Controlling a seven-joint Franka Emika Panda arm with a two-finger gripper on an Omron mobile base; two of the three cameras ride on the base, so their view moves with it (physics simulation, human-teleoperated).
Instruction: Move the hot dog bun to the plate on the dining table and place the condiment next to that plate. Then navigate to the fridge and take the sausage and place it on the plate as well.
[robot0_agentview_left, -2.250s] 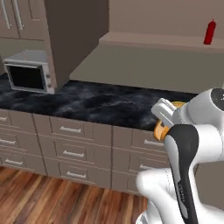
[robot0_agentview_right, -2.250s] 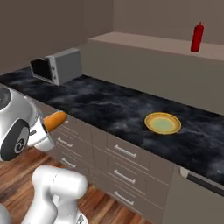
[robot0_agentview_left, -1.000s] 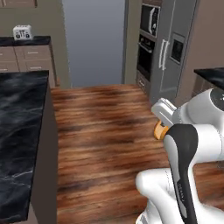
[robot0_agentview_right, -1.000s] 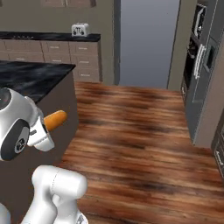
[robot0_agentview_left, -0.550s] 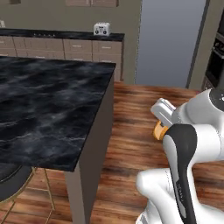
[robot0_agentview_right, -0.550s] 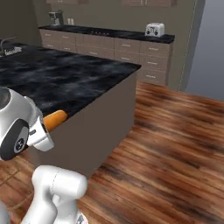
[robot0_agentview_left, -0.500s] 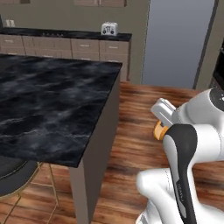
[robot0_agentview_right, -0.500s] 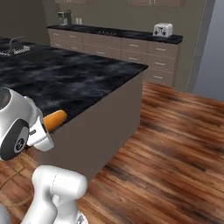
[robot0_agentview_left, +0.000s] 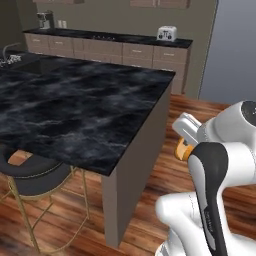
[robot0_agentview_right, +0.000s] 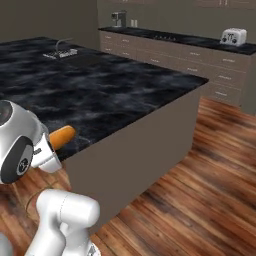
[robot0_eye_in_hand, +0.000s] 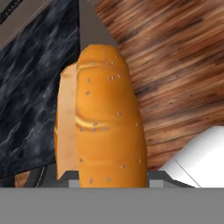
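Note:
My gripper (robot0_eye_in_hand: 107, 178) is shut on the hot dog bun (robot0_eye_in_hand: 107, 118), a golden seeded roll with a pale cut side. From the left base camera the bun (robot0_agentview_left: 180, 149) peeks out orange beside the gripper (robot0_agentview_left: 183, 140), which is tucked close to my white arm. From the right base camera the bun (robot0_agentview_right: 62, 136) sticks out of the gripper (robot0_agentview_right: 52, 145) over the near edge of a black marble island (robot0_agentview_right: 100, 85). The plate, condiment, sausage and fridge are out of view.
The black marble island (robot0_agentview_left: 70, 110) takes up the left and centre, with a dark stool (robot0_agentview_left: 35, 177) on gold legs at its near side. A back counter carries a toaster (robot0_agentview_left: 166, 33) and a coffee machine (robot0_agentview_left: 45, 19). Wood floor (robot0_agentview_right: 200, 180) lies open to the right.
The base has kept driving and turning, so the whole scene has shifted and the island now sits further right in view. The arm's pose and its hold on the bun are unchanged.

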